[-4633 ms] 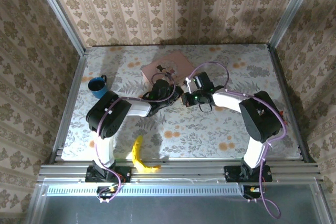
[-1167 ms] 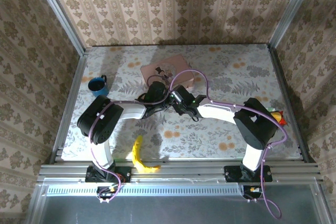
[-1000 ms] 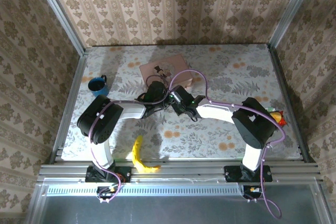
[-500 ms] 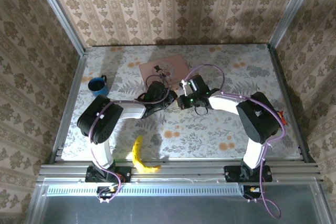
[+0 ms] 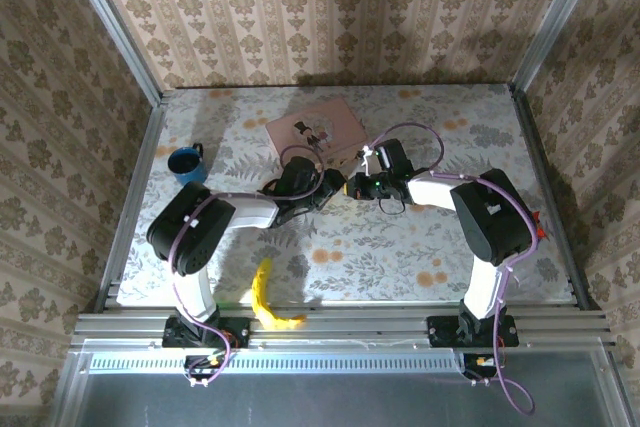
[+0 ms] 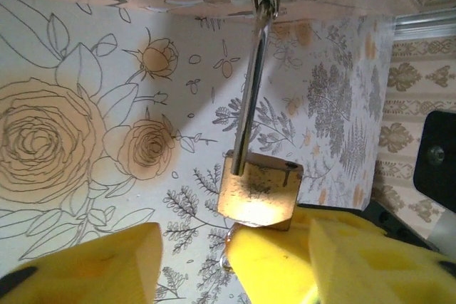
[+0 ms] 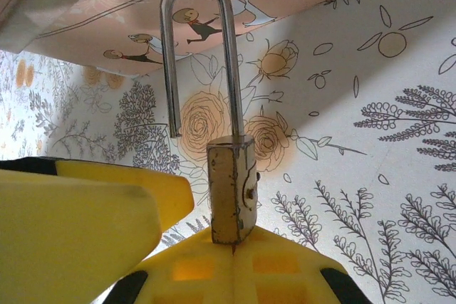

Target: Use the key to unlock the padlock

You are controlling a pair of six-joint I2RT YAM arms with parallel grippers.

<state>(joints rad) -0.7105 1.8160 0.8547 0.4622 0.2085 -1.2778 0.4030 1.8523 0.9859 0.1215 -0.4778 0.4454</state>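
The small brass padlock [image 7: 231, 189] hangs by its steel shackle [image 7: 229, 62] from the hasp of the pink box [image 5: 315, 131]. One shackle leg is out of the padlock body, its free end in the air. My right gripper [image 7: 234, 248] is shut right under the padlock's base; the key is hidden between its pads, apart from a shiny sliver [image 6: 228, 250]. The left gripper [image 6: 231, 265] stands open around the padlock [image 6: 258, 194], its yellow fingers [image 6: 92, 267] apart and off it. Seen from above, the left gripper [image 5: 328, 188] and right gripper [image 5: 358, 187] meet nose to nose before the box.
A blue cup [image 5: 185, 164] stands at the left of the floral table [image 5: 400, 247]. A yellow banana [image 5: 264, 297] lies near the front edge by the left arm's base. Metal rails and wallpapered walls close in the table.
The left gripper has opened and let go of the padlock body. The right gripper has turned a little in place, staying shut under the padlock.
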